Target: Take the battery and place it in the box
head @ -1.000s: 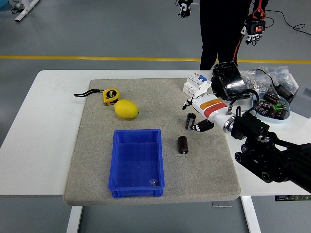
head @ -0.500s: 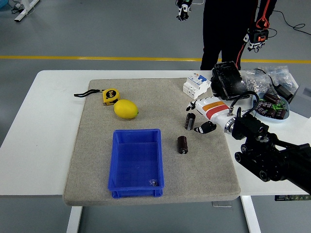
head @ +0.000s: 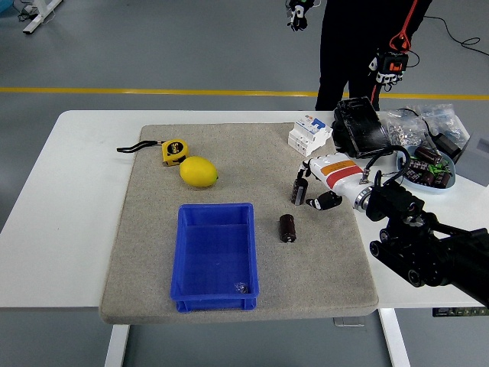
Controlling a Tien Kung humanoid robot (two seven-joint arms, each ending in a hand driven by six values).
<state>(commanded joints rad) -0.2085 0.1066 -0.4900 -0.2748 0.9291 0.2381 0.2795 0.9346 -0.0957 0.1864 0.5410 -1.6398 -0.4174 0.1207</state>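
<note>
A dark cylindrical battery [head: 299, 190] stands upright on the grey mat [head: 153, 252], right of centre. The robot's right hand [head: 319, 182], white with an orange stripe, reaches in from the right and touches the battery; its fingers curl beside it, but whether they have actually closed on it cannot be told. A second dark battery [head: 287, 228] lies just below, between the hand and the blue box [head: 215, 298]. The box sits open at the mat's front centre, a tiny object in its near corner.

This looks like the grasping step. Next, the hand would need a firm hold, then a lift and a carry leftward over the box wall, clearing the second battery.

Farther off lie a lemon [head: 199, 171], a yellow tape measure [head: 174, 151] and a white breaker [head: 309, 134]. A person [head: 359, 46] stands beyond the table.
</note>
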